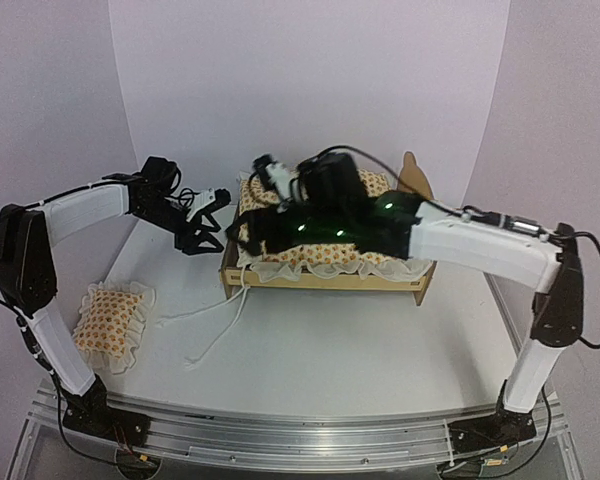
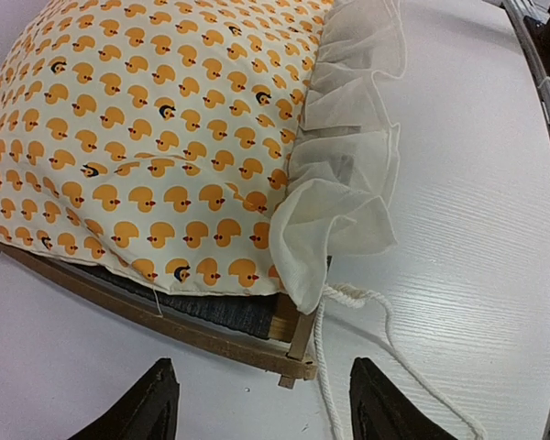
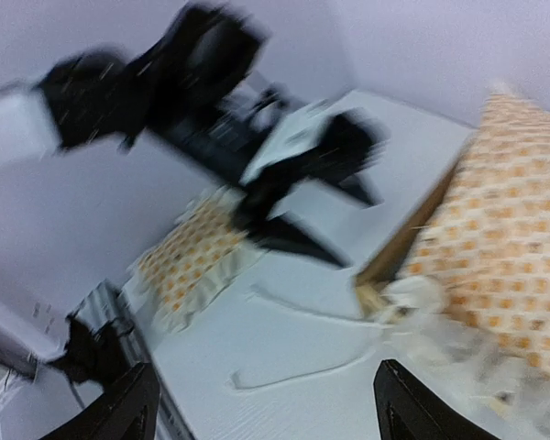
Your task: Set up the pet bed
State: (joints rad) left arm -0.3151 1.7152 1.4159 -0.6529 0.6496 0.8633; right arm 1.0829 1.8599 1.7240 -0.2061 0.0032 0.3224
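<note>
A white wood-grain table (image 1: 380,340) stands among plain lilac walls (image 1: 300,80). The bed (image 1: 380,281), topped by a duck-print cushion (image 1: 320,262), sits mid-table, with a pillow (image 1: 112,315) well to its left and white cords (image 1: 215,325) trailing from it. The left claw (image 2: 261,362) hangs open beside the bed's left end, and the right claw (image 3: 266,367) is open above that end.

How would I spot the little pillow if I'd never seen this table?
Find the wooden pet bed in the middle of the white table, with a big duck-print cushion on it. Look towards the table's near left corner: the little pillow lies there alone. It has the same orange print and ruffle, but is much smaller and off the bed.
</note>
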